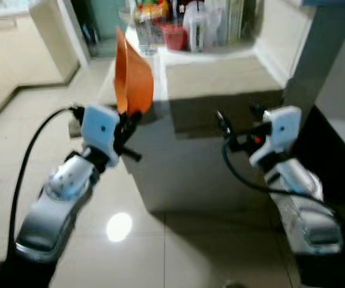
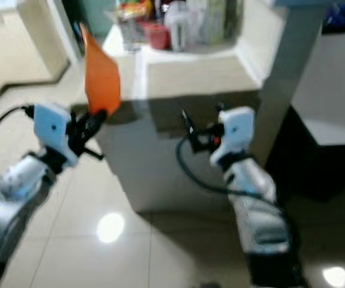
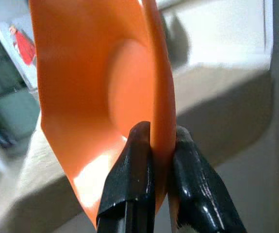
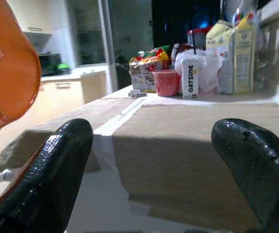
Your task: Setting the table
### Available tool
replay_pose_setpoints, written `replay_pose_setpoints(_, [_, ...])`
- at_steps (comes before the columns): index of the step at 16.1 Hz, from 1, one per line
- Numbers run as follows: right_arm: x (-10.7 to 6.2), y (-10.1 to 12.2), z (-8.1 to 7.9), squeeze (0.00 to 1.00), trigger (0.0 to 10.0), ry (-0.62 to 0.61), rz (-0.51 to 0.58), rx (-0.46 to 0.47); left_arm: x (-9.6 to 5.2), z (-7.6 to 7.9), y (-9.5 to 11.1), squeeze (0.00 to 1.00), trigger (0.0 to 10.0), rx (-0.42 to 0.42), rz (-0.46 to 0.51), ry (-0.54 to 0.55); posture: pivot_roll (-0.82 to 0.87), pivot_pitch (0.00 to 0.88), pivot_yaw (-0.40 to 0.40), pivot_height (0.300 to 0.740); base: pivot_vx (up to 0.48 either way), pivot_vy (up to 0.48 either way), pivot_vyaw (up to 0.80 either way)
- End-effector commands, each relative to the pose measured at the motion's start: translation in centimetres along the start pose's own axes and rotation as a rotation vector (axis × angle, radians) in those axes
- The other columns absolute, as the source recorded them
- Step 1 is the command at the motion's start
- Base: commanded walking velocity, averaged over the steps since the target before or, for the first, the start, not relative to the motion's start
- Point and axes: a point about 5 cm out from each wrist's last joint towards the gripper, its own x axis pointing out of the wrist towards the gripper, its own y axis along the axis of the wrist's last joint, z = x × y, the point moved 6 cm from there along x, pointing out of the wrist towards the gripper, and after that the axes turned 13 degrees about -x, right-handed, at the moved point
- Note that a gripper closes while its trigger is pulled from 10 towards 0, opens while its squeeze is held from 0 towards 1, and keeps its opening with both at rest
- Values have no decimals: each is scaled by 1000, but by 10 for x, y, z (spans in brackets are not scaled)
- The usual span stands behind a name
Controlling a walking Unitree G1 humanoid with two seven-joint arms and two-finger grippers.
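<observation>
Table [image 1: 220, 78] edge ahead; left tool [image 3: 151, 145] pinching orange plate [image 3: 100, 97] rim

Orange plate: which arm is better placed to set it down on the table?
Probably left. The left gripper already pinches the orange plate by its rim, holding it on edge over the near corner of the table. The right gripper is open, holding nothing, beside it.

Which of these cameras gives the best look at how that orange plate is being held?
The left wrist view: the left gripper pinches the orange plate by its rim, close up. Both eye views show it upright but blurred; the right wrist view catches its edge.
</observation>
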Motion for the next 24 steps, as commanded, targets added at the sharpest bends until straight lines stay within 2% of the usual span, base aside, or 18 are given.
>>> replay_pose_setpoints(1, [-1, -3, 8, 0, 10000, 14, -21, 31, 1, -6, -2, 0, 0, 104, -16, -27, -140, 0, 126, 736, 0, 0, 0])
replay_pose_setpoints(2, [0, -3, 12, 0, 10000, 55, -32, 35, 2, -10, -10, 0, 0, 219, -66, -84, -143, 0, 131, 736, 0, 0, 0])
replay_pose_setpoints(3, [0, -1, 15, 0, 10000, 66, -33, 44, 2, -9, -14, 0, 0, 288, -93, -129, -145, 0, 135, 736, 0, 0, 0])
replay_pose_setpoints(5, [-1, 0, 12, 0, 10000, 135, -56, 128, 3, -1, -25, 0, 0, 491, -174, -259, -144, 0, 136, 736, 0, 0, 0])
replay_pose_setpoints(7, [-5, 6, 2, 0, 10000, 240, -65, 194, 4, 5, -32, 0, 0, 687, -197, -370, -141, 0, 139, 736, 0, 0, 0])
replay_pose_setpoints(9, [-12, 10, -12, 0, 10000, 362, -79, 228, 2, 19, -39, 0, 0, 848, -216, -540, -140, 0, 138, 736, 0, 0, 0])
replay_pose_setpoints(11, [-21, 8, -26, 0, 10000, 474, -116, 222, -9, 39, -49, 0, 0, 998, -210, -709, -138, 0, 139, 736, 0, 0, 0])
replay_pose_setpoints(13, [-30, 13, -38, 0, 10000, 572, -128, 247, -13, 46, -56, 0, 0, 1063, -199, -775, -137, 0, 141, 736, 0, 0, 0])
replay_pose_setpoints(16, [-42, 18, -51, 0, 10000, 674, -146, 268, -9, 44, -58, 0, 0, 1132, -179, -800, -137, 0, 143, 736, 0, 0, 0])
replay_pose_setpoints(19, [-44, 13, -51, 0, 10000, 674, -172, 291, -4, 45, -53, 0, 0, 1158, -153, -806, -137, 0, 143, 736, 0, 0, 0])
replay_pose_setpoints(21, [-40, 14, -41, 0, 10000, 620, -166, 308, 1, 35, -51, 0, 0, 1189, -155, -781, -140, 0, 141, 736, 0, 0, 0])
replay_pose_setpoints(24, [-32, 33, -13, 0, 10000, 511, -63, 247, -1, 28, -59, 0, 0, 1201, -177, -778, -151, 0, 147, 736, 0, 0, 0])
